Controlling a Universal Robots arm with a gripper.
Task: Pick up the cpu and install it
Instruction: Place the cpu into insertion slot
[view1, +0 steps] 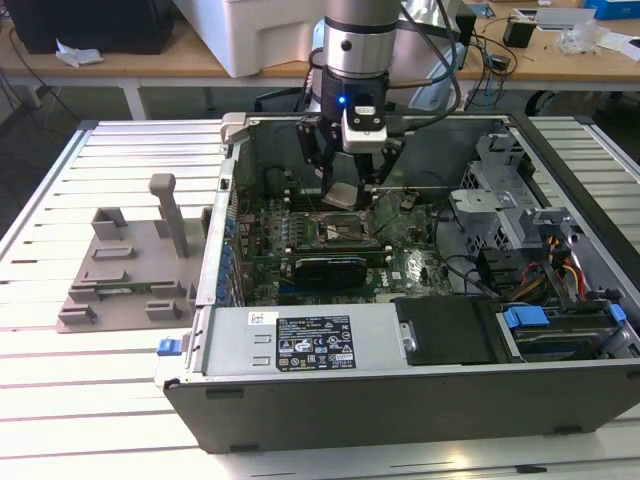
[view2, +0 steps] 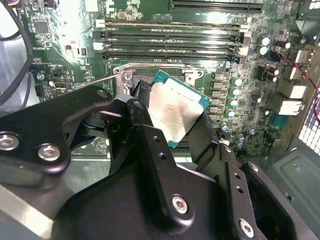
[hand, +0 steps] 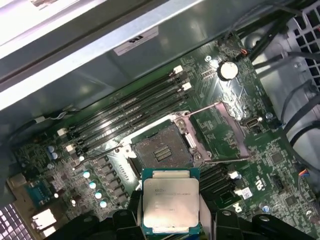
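Note:
The cpu (view1: 343, 194), a flat square chip with a silver-grey top and a teal rim, hangs tilted inside the open computer case. My gripper (view1: 346, 188) is shut on it, one black finger on each opposite edge. In the second wrist view the cpu (view2: 176, 111) sits between the fingers (view2: 141, 120) just above the motherboard socket (view2: 145, 85). In the first wrist view the cpu (hand: 170, 204) is a short way from the bare socket (hand: 162, 150), whose metal load plate (hand: 220, 132) is swung open beside it. In the exterior view the socket (view1: 340, 232) lies right under the chip.
A black memory module (view1: 330, 268) stands just in front of the socket, with memory slots (view2: 175, 40) beside it. The power supply (view1: 300, 342) and drive cage (view1: 500, 200) crowd the case. A grey fixture block (view1: 125, 270) lies on the slatted table on the exterior view's left.

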